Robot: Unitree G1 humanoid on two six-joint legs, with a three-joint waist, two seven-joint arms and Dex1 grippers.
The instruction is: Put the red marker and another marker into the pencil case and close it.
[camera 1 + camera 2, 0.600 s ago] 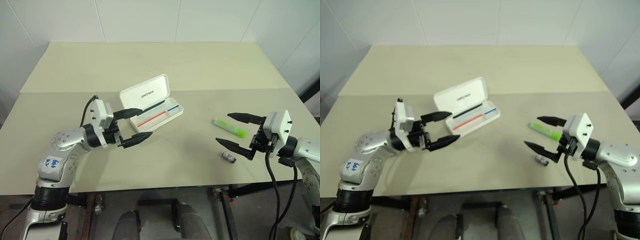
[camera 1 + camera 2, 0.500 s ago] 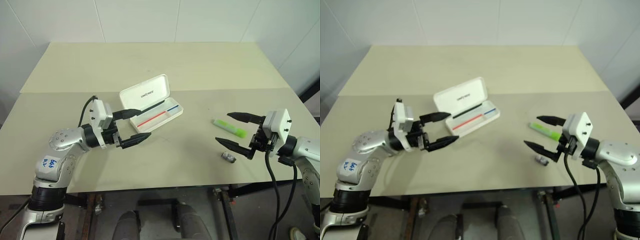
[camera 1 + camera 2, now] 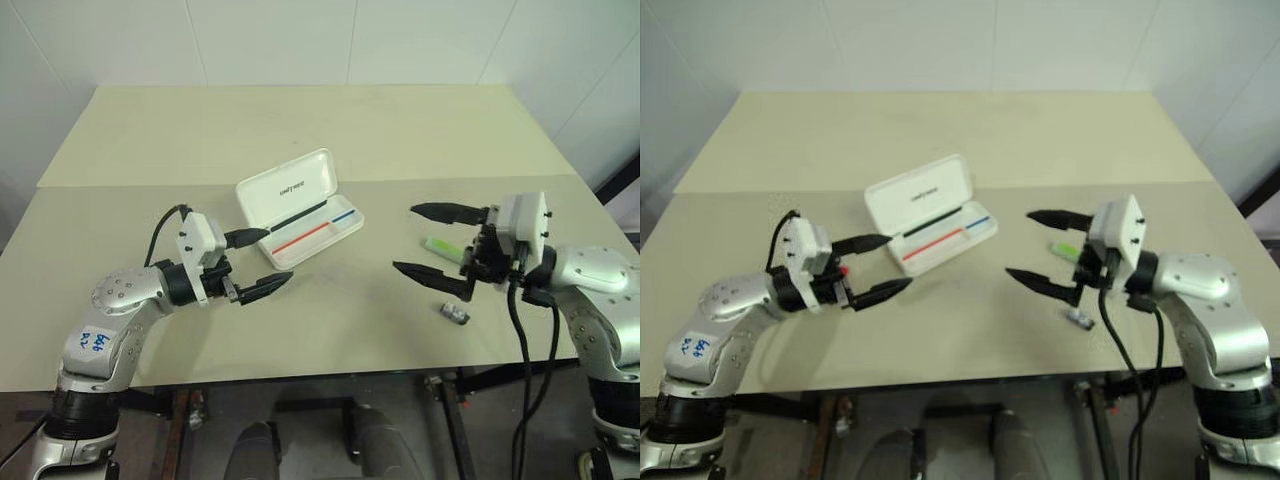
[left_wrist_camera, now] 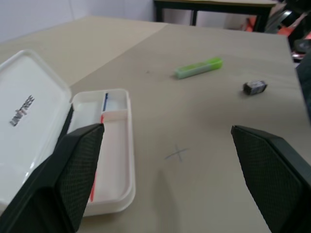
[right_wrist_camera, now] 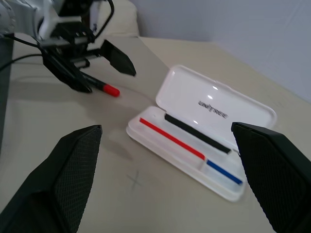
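The pencil case (image 3: 326,236) lies open at the table's middle, its white lid (image 3: 285,187) tipped back and red and blue stripes showing in the tray. My left gripper (image 3: 278,255) hovers open just left of the case, with nothing between its fingers. The red marker (image 5: 98,86) lies on the table beside that gripper's lower finger, red cap toward the case. My right gripper (image 3: 403,238) stands open to the right of the case, pointing at it. Another marker, the green highlighter (image 4: 198,68), lies on the table partly behind the right gripper.
A small grey stub (image 3: 455,313) lies near the front edge, below the right gripper. A faint cross mark (image 4: 178,154) is on the table between the case and the highlighter. The table's seam (image 3: 120,183) runs behind the case.
My right gripper has swung left toward the case and now covers part of the highlighter. The left gripper has sunk slightly. Both stay open.
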